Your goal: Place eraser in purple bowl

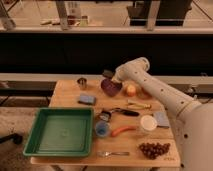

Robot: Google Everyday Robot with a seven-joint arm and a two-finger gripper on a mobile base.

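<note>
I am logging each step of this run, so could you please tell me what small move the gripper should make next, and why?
Probably a short move back from the round deep-purple bowl, as the gripper is already open with nothing left to release. The gripper sits at the bowl's far rim, at the far side of the wooden table, with a small dark block that looks like the eraser beside its open fingers.

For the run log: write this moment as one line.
gripper: above far rim of round deep-purple bowl | hold: nothing | bowl: on wooden table | eraser not yet in bowl

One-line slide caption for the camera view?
Robot's tool hovers at the far rim of the purple bowl, open and empty, on a wooden table beside a green tray.
</note>
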